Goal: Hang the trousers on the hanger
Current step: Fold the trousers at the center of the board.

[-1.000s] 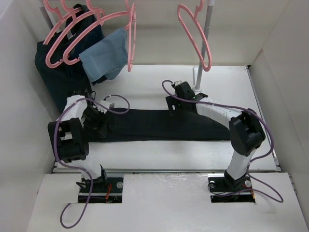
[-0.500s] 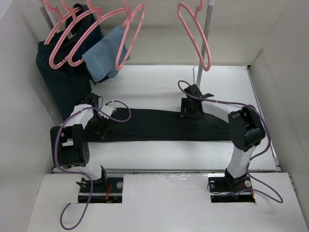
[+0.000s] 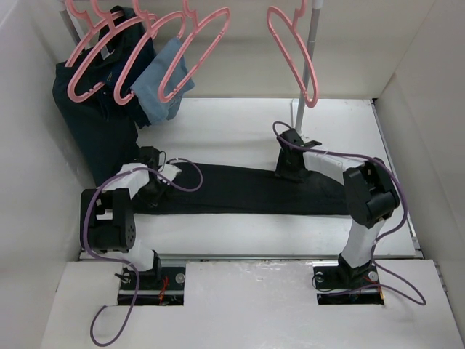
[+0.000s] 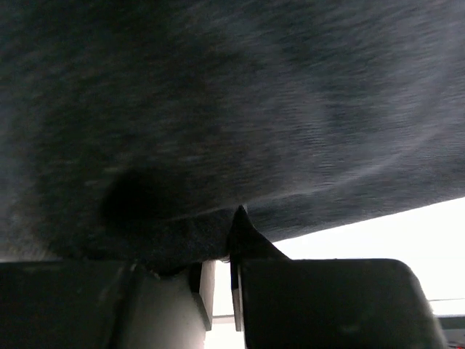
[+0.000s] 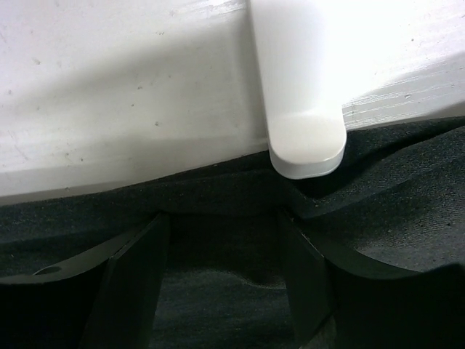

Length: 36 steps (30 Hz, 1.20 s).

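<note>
The black trousers [image 3: 232, 190] lie flat across the middle of the table, left to right. My left gripper [image 3: 150, 193] is down on their left end. In the left wrist view the dark fabric [image 4: 254, 109] fills the picture and the left gripper [image 4: 231, 234] is shut on a pinched fold of it. My right gripper [image 3: 290, 173] rests on the trousers' far edge right of centre. In the right wrist view this gripper [image 5: 221, 251] is open, its fingers [image 5: 134, 276] straddling the cloth [image 5: 218, 203]. An empty pink hanger [image 3: 294, 54] hangs at the back above it.
Several pink hangers [image 3: 109, 58] at the back left carry a dark navy garment [image 3: 94, 123] and a light-blue cloth [image 3: 163, 87]. The rack's grey pole [image 3: 310, 43] rises at the back right. Its white foot [image 5: 305, 138] lies just beyond my right fingers. White walls enclose the table.
My left gripper has closed on the trousers' left end. My right gripper has dropped onto their far edge, its jaws narrowing. The hangers at the back left have swung.
</note>
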{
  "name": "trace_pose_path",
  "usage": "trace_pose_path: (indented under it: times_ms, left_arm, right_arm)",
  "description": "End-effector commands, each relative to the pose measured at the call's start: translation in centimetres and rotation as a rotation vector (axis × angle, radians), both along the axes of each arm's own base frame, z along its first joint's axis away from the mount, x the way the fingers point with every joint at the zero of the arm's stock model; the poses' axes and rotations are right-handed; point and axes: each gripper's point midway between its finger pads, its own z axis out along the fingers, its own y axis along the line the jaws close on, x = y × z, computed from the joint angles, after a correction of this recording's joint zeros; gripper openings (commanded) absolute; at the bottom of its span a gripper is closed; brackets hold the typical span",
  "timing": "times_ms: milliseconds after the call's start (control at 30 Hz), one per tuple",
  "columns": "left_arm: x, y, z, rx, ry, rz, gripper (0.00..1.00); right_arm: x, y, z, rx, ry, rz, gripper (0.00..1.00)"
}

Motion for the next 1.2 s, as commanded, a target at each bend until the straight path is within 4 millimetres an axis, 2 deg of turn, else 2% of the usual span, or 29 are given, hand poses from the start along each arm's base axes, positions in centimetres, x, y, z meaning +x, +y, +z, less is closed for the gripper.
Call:
trace_pose_path:
  times_ms: [0, 33, 100, 167, 300, 467, 533, 667, 700, 767, 800, 833, 900, 933, 967, 1000, 1033, 1067, 1133, 1167]
  left_arm:
    - [2.0, 2.6, 2.4, 0.110, -0.097, 0.031, 0.00]
    - [2.6, 3.3, 3.5, 0.129, -0.118, 0.031, 0.00]
    - [3.0, 4.5, 5.3, 0.185, -0.149, -0.014, 0.00]
    - [2.6, 6.3, 7.0, 0.285, -0.155, -0.041, 0.00]
    - [1.9, 8.9, 8.7, 0.407, -0.148, -0.141, 0.00]
    - [0.0, 10.7, 7.7, 0.463, -0.064, -0.245, 0.00]
    - [-1.4, 10.9, 7.1, 0.456, 0.017, -0.310, 0.00]
    - [-3.0, 10.6, 5.9, 0.399, 0.094, -0.365, 0.00]
    - [-2.3, 10.1, 6.3, 0.362, 0.067, -0.374, 0.03]
    - [-3.8, 8.7, 5.9, 0.256, 0.145, -0.407, 0.18]
    - [-4.5, 7.9, 5.8, 0.201, 0.178, -0.431, 0.29]
    - [-6.4, 6.6, 5.6, 0.107, 0.253, -0.458, 0.47]
    - [-7.6, 6.2, 5.3, 0.068, 0.316, -0.477, 0.59]
    - [-8.7, 7.1, 5.0, 0.112, 0.373, -0.486, 0.63]
    - [-8.0, 7.8, 4.9, 0.159, 0.352, -0.480, 0.68]
    - [-7.5, 8.7, 4.9, 0.188, 0.331, -0.447, 0.68]
    - [-6.1, 9.5, 5.5, 0.212, 0.272, -0.408, 0.68]
    - [-2.2, 9.6, 7.8, 0.189, 0.110, -0.358, 0.68]
    - [1.8, 10.6, 10.1, 0.100, -0.029, -0.223, 0.65]
    - [6.1, 10.5, 14.1, 0.048, -0.198, -0.169, 0.61]
  right_arm:
    - [-1.1, -2.0, -1.2, -0.057, 0.090, -0.059, 0.66]
    - [-0.4, -2.0, -0.8, -0.041, 0.077, -0.067, 0.66]
    - [-0.5, -2.0, -1.1, -0.045, 0.087, -0.067, 0.66]
    - [-0.1, -2.2, -0.9, -0.045, 0.080, -0.066, 0.66]
    - [-0.3, -2.1, -1.2, -0.041, 0.092, -0.063, 0.66]
    - [-0.3, -2.2, -1.2, -0.045, 0.093, -0.055, 0.67]
    - [-0.2, -2.3, -1.3, -0.033, 0.098, -0.061, 0.67]
    - [0.0, -2.6, -1.0, -0.013, 0.096, -0.074, 0.69]
    - [0.0, -2.7, -1.0, -0.017, 0.097, -0.064, 0.69]
    - [0.0, -2.7, -1.0, -0.017, 0.097, -0.064, 0.69]
    - [-0.1, -2.7, -1.0, -0.021, 0.098, -0.054, 0.70]
    - [-0.1, -2.7, -1.0, -0.021, 0.098, -0.054, 0.71]
    - [-0.1, -2.8, -1.3, -0.024, 0.107, -0.054, 0.74]
    - [-0.2, -2.6, -1.3, -0.016, 0.110, -0.051, 0.74]
    - [0.1, -2.5, -1.0, -0.012, 0.100, -0.051, 0.75]
    - [-0.1, -2.6, -1.0, -0.019, 0.109, -0.041, 0.75]
    - [-0.1, -2.6, -1.0, -0.020, 0.109, -0.041, 0.75]
    - [-0.1, -2.6, -1.0, -0.023, 0.110, -0.033, 0.75]
    - [0.8, -2.6, 0.3, -0.042, 0.069, -0.024, 0.75]
    - [0.8, -2.6, 0.7, -0.062, 0.052, -0.013, 0.75]
